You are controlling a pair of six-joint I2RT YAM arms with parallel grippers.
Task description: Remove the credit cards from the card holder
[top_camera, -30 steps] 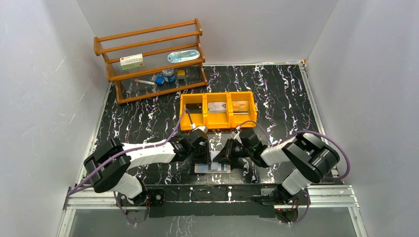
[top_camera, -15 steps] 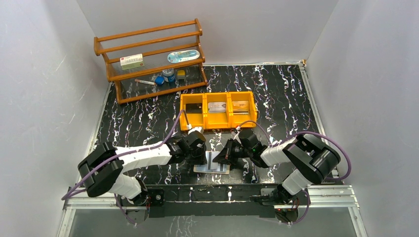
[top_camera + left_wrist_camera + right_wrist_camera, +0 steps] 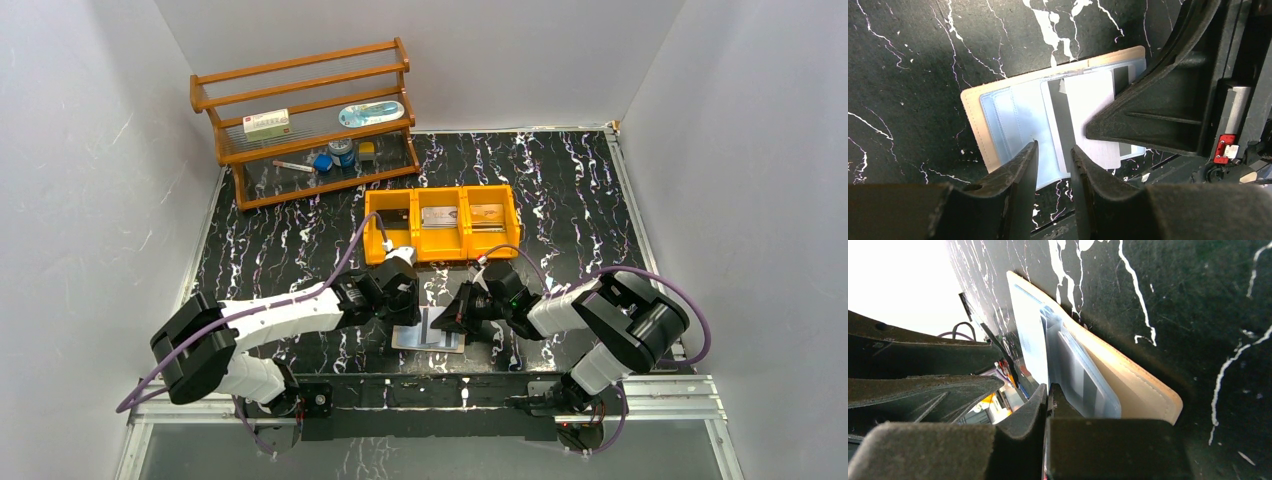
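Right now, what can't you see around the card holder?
Top external: left hand and right hand cover the card holder; pockets unreadable.
Left wrist: right hand hides the holder's right leaf.
Right wrist: own fingers hide part of the leaf it pinches.
Yellow bin: contents too small.

- Worktop (image 3: 560, 190) — black, with white marble-like veining.
- Wooden rack (image 3: 318, 138) stands at the far left.
- Yellow bin (image 3: 440, 252) sits mid-worktop.
- Card holder (image 3: 1013, 115) lies open and flat — near edge.

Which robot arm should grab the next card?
Probably the left gripper: its jaws stand slightly open beside the card poking from the card holder, while the right gripper, shut, pinches a leaf of it.
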